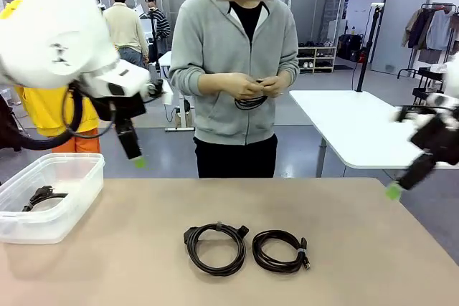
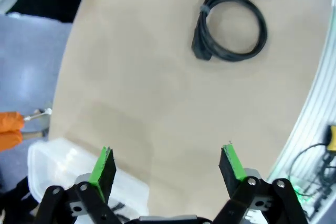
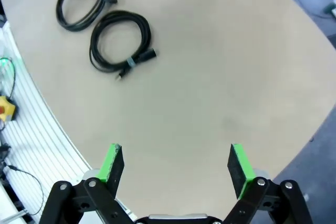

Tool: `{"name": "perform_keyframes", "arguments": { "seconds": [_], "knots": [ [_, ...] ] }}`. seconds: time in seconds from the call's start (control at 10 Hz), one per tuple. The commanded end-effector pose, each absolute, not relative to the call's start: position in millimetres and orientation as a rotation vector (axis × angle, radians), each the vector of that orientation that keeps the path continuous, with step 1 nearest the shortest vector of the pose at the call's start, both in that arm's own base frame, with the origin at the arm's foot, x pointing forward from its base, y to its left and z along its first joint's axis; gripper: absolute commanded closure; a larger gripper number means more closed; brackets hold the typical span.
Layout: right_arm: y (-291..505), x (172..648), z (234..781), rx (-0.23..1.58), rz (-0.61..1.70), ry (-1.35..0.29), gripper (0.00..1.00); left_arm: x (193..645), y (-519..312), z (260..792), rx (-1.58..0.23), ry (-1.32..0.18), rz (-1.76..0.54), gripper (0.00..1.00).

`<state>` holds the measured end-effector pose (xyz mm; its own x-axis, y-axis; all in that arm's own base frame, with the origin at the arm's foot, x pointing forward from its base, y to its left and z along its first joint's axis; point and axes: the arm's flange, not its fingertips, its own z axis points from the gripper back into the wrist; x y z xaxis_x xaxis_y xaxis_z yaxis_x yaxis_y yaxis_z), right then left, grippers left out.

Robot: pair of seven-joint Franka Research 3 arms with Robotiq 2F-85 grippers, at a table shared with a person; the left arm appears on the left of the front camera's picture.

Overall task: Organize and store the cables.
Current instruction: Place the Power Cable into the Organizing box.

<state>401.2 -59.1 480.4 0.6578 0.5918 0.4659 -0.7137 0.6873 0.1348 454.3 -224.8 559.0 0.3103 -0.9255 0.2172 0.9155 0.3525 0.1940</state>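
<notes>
Front view: two cables lie side by side towards the near edge of the table (image 1: pixel 107 266), the thicker coil (image 1: pixel 215 228) on the left and the thinner coil (image 1: pixel 300 250) just beside it. A stored cable (image 1: pixel 41 195) lies in the clear bin (image 1: pixel 50 228) at far left, and the person's hands (image 1: pixel 252 87) hold a further coil (image 1: pixel 251 104). The left gripper (image 1: pixel 136 157) and right gripper (image 1: pixel 396 185) hang above the table, holding nothing.

Left wrist view: the left gripper (image 2: pixel 168 163) is spread wide and empty, with the bin (image 2: pixel 52 157) close by and the thicker coil (image 2: pixel 201 40) well ahead. It would do best to straddle one side of the ring, catching every strand and avoiding the bulky plug.

Right wrist view: the right gripper (image 3: pixel 174 163) is likewise wide and empty. The thinner coil (image 3: pixel 131 62) is its nearer target, and pinching at the tie should stop it unwinding
</notes>
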Motion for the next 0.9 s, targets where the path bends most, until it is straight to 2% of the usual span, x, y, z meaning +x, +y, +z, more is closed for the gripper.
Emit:
{"name": "perform_keyframes", "arguments": {
  "seconds": [0.0, 0.4, 0.5, 0.6, 0.8],
  "knots": [
    [-100, 374, 475, 0.373, 0.732, -0.49, 0.0, 477, -264, 556, 0.037, -0.239, -1.283, 0.0],
    [-133, 321, 455, 0.377, 0.716, -0.565, 0.0, 492, -331, 521, 0.046, -0.127, -1.381, 0.0],
    [-134, 344, 467, 0.366, 0.705, -0.521, 0.0, 495, -335, 520, 0.015, -0.126, -1.405, 0.0],
    [-134, 344, 467, 0.366, 0.705, -0.521, 0.0, 483, -324, 515, 0.023, -0.188, -1.375, 0.0],
    [-134, 344, 467, 0.366, 0.705, -0.521, 0.0, 483, -324, 515, 0.023, -0.188, -1.375, 0.0]
  ]
}}
